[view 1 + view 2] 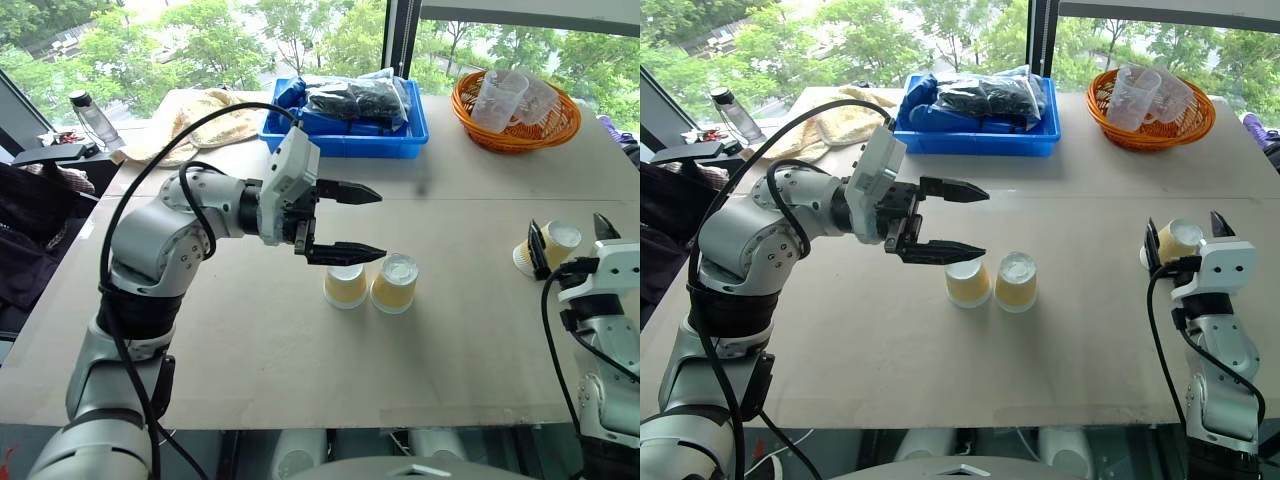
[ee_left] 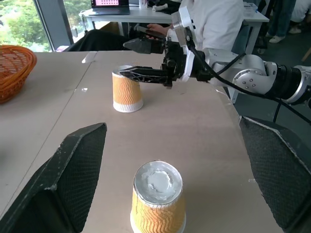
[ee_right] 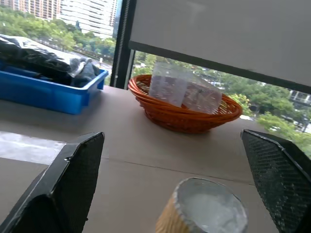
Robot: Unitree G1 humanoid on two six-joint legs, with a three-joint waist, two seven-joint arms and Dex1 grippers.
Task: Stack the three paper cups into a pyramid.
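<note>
The third cup (image 1: 1175, 242) stands upside down between the open fingers of the right pincer (image 1: 1185, 235), well right of the 2 base cups (image 1: 990, 282) (left pincer (image 1: 965, 218), also open, hovers beside those).

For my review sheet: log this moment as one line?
stage: base pair set, third cup not yet stacked | two paper cups side by side, upside down | third paper cup between open right gripper fingers | left gripper open above pair

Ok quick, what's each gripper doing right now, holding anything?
Left gripper: open, holding nothing, hovering beside the two upside-down yellow-tan ribbed paper cups.
Right gripper: open, straddling the third upside-down paper cup, not closed on it.
</note>
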